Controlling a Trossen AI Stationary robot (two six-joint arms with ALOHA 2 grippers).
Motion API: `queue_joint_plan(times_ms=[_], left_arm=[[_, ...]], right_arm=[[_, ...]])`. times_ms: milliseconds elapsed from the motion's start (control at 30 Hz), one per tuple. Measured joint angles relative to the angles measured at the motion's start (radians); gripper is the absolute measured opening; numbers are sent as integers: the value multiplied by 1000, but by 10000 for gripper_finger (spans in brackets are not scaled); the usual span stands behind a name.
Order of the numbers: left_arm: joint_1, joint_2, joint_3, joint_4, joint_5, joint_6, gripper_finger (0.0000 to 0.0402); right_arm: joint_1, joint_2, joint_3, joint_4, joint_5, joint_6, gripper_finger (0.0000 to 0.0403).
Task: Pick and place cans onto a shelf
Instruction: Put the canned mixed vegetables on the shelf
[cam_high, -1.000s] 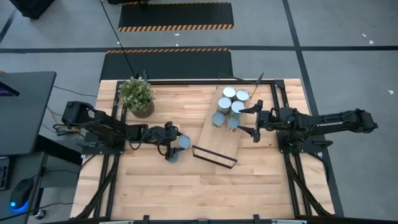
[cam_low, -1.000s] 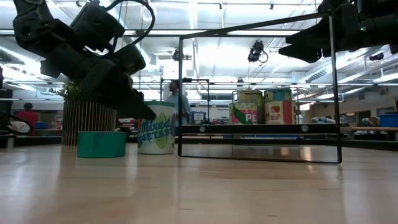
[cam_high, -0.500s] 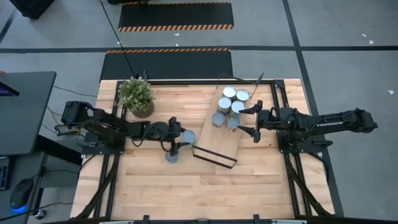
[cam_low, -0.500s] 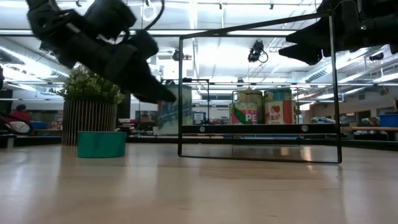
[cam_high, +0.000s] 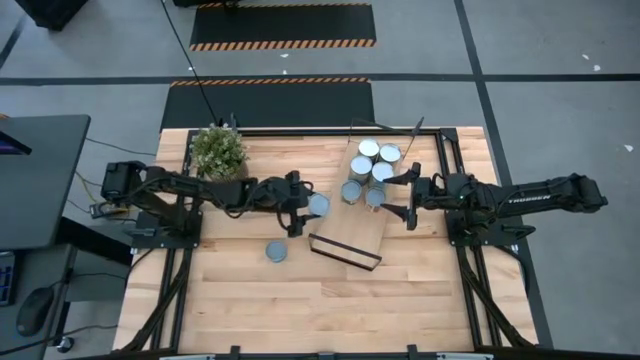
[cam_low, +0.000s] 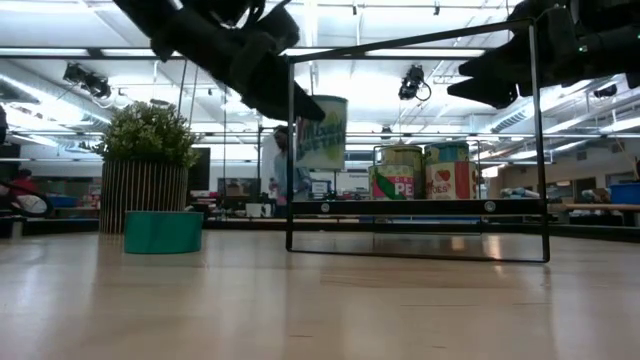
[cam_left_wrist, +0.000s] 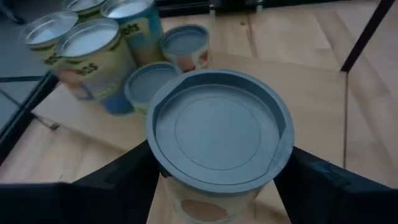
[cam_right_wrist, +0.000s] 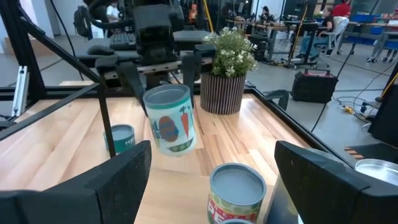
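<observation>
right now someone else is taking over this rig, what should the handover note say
Left claw: shut on a can, held in the air at the shelf's near edge.
Right claw: open, empty, waiting by the shelf's far side.
Done: six cans stand clustered at one end of the shelf.
Left: set the carried can down on the shelf, then fetch the short can on the table. The potted plant stays put.

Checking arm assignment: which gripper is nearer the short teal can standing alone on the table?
Left. The left gripper, shut on a can, is just beyond the teal can; the right gripper hovers across the shelf.
</observation>
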Motion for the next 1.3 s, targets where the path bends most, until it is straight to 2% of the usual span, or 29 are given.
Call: queue_joint_plan(times_ms=[200, 367, 467, 900, 1300], left_arm=[[11, 112, 46, 22, 44, 7, 281], [18, 226, 77, 152, 100, 6, 281], [18, 265, 107, 176, 122, 7, 281], [0, 275, 138, 193, 149, -34, 283], [-11, 275, 138, 206, 152, -27, 369]], right_arm=[[13, 15, 0, 22, 0, 4, 348], [13, 50, 0, 48, 0, -5, 348], [13, 68, 0, 59, 1, -15, 348], [14, 102, 0, 92, 0, -9, 348], [14, 142, 0, 101, 0, -23, 348]])
